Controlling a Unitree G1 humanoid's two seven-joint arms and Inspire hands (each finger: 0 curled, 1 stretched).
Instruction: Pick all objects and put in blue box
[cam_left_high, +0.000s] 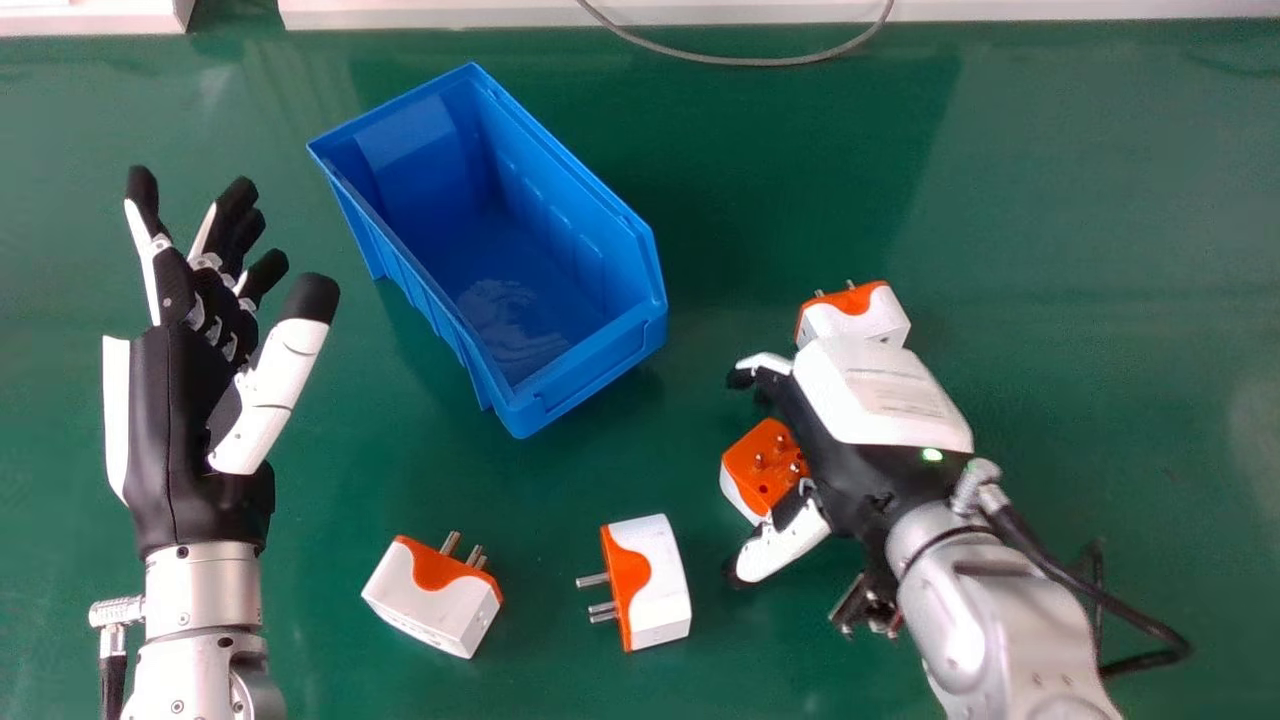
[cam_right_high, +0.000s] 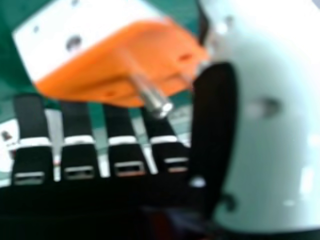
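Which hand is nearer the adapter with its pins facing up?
Right. The adapter lies between the right hand's thumb and fingers; the left hand is left of the blue box.

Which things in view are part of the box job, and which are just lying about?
Job:
- blue box
- adapter between right hand's fingers and thumb
- adapter beyond that hand
- two nearer adapters

Lying about:
- grey cable, far edge

- Bright, diffuse light on the green counter (cam_left_high: 1080, 200), pale glare at its right edge.
- Soft shadow right of the blue bin (cam_left_high: 590, 385).
- Right hand view: metal pin (cam_right_high: 159, 106) glints.
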